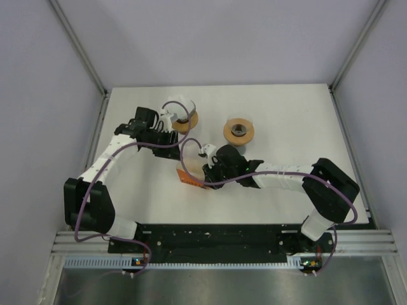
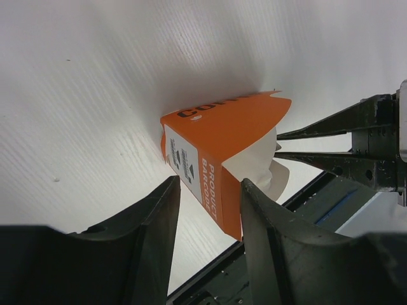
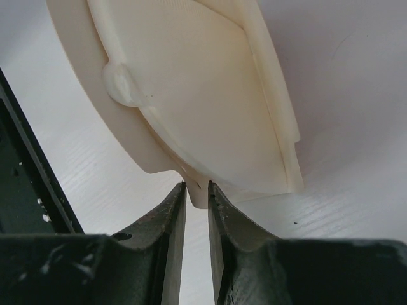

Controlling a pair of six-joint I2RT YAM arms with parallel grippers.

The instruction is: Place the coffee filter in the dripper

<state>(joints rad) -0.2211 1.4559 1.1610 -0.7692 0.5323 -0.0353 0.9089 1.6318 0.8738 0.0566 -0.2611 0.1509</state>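
The right gripper is not yet closed on the narrow lower edge of the cream-white coffee filter, its two dark fingers slightly apart with the thin sheet between them. In that wrist view the filter fans out wide above the fingertips and fills most of the frame. Seen from the left wrist, the filter sits at the open mouth of an orange box lying on its side on the white worktop, white paper showing inside the opening and the right arm's slim fingers reaching to it from the side. The left gripper is released, jaws partly spread with nothing caught in them; the box lies beyond its fingertips. From above, the box is near the middle of the worktop, toward the near edge, just beside the right arm's wrist. What looks like the dripper, a round tan ring with a dark centre, stands farther back, apart from the box. A second round tan piece sits to its left, close against the left arm's end.
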